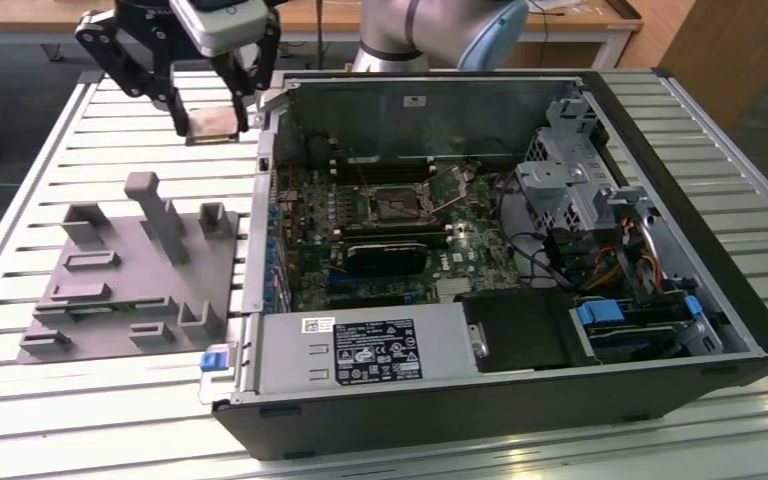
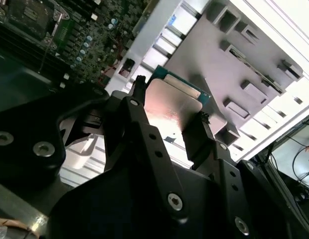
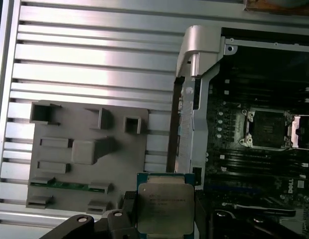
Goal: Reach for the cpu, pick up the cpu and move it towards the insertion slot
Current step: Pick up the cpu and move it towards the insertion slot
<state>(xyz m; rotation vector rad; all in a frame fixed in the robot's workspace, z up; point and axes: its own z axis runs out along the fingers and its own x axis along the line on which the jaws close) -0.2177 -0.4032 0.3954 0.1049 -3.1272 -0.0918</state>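
Fingers (image 2: pixel 137 124) of the gripper (image 1: pixel 211 118) are pinched on the chip (image 3: pixel 165 208) by two thin edges, held above the slatted table (image 1: pixel 117 110) beyond the grey fixture (image 1: pixel 137 270), so it could be tilted or dropped before the socket (image 1: pixel 394 205), at about ten o'clock inside the case (image 1: pixel 704 200), is reached.

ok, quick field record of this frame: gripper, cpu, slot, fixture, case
gripper: shut on the cpu, raised above the slatted table beside the open case, on the exterior view's left
cpu: held by its edges between the fingers, metal top visible in both wrist views
insertion slot: on the motherboard inside the case, dark centre, nothing in it
grey fixture: on the table, at the exterior view's left of the case
case: lying on its side, open
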